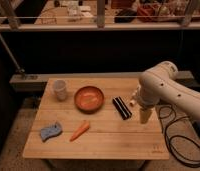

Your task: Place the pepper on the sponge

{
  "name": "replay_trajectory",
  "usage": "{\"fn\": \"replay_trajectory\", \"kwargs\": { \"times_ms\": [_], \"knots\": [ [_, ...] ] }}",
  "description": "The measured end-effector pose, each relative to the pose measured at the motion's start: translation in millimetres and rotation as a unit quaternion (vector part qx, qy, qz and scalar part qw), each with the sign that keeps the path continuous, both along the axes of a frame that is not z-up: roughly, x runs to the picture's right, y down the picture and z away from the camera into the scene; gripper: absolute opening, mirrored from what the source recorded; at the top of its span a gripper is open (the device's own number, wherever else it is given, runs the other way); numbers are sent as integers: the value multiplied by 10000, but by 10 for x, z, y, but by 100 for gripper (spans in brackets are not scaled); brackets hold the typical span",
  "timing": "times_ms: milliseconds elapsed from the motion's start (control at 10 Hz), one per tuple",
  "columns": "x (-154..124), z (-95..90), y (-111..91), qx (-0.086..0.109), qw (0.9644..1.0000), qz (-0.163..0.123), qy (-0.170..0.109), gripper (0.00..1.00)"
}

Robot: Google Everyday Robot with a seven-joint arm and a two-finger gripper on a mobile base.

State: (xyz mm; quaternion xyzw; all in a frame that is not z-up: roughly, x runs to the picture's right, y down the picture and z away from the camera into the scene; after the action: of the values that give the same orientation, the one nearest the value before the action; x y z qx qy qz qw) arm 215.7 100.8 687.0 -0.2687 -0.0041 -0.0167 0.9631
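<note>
The pepper [80,130], a slim orange tapered piece, lies on the wooden table [108,142] near the front left. Just left of it, with a small gap between them, rests the light-blue sponge [51,131]. My gripper [136,99] hangs at the end of the white arm [163,87] over the table's right side, next to a black bar [122,108] and far from both the pepper and the sponge. It holds nothing that I can see.
A round orange-red bowl [89,98] sits mid-table, with a small pale cup [60,90] at the back left. Cables [175,135] trail on the floor to the right. A dark railing and ledge run behind the table.
</note>
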Motion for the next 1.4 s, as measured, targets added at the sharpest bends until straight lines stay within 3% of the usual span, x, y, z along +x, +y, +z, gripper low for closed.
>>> {"fn": "replay_trajectory", "kwargs": {
  "times_ms": [900,1400],
  "knots": [
    [-923,120,94,-11,9977,-417,-542,80],
    [-1490,264,130,-21,9933,-729,-901,80]
  ]
}}
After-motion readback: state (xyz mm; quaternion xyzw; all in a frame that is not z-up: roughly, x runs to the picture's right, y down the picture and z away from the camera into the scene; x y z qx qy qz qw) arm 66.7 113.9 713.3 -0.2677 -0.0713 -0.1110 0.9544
